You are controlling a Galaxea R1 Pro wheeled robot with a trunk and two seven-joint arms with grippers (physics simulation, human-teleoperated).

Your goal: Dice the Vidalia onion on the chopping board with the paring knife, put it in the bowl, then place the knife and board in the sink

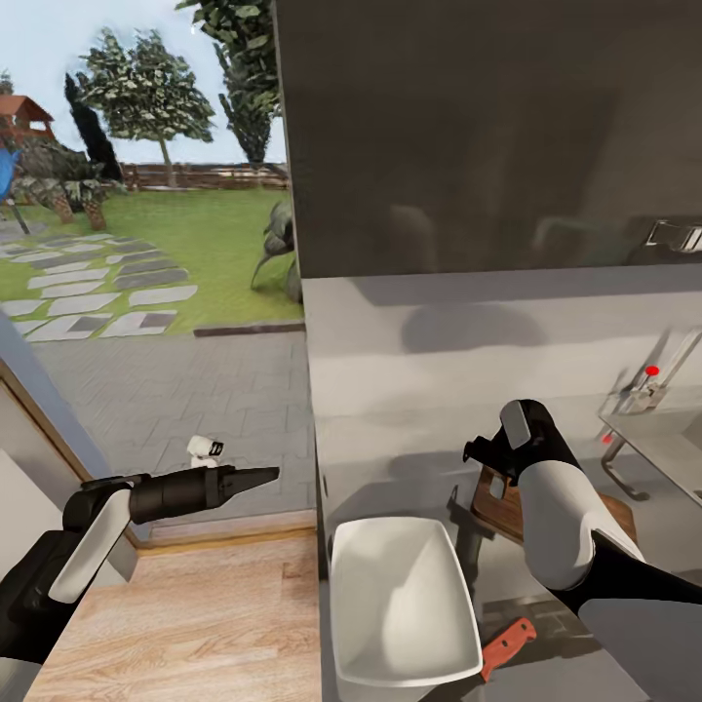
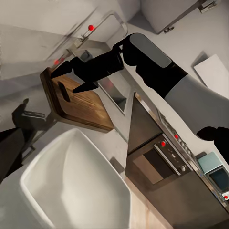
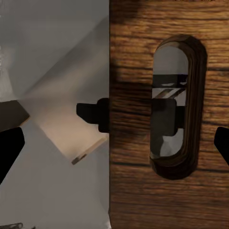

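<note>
The brown chopping board [image 1: 494, 507] lies on the grey countertop [image 1: 409, 390], partly behind my right arm. My right gripper [image 2: 64, 82] hovers open just above the board's [image 2: 78, 105] handle end. The oblong handle slot [image 3: 179, 124] sits between the open fingers [image 3: 9, 148]. The white bowl [image 1: 405, 600] stands near the counter's front left corner, and the paring knife's red-orange handle [image 1: 507, 645] lies beside it, its blade hidden by the bowl's rim. The sink [image 1: 663, 448] with its faucet [image 1: 645, 382] is at the right. The onion is out of view. My left gripper [image 1: 263, 476] is open, off the counter's left end.
The counter's left end stops at a wood floor [image 1: 195, 624] and a glass door onto a paved garden [image 1: 146, 292]. A dark wall cabinet hangs above the counter. An oven [image 2: 160, 164] sits in the cabinets below the worktop.
</note>
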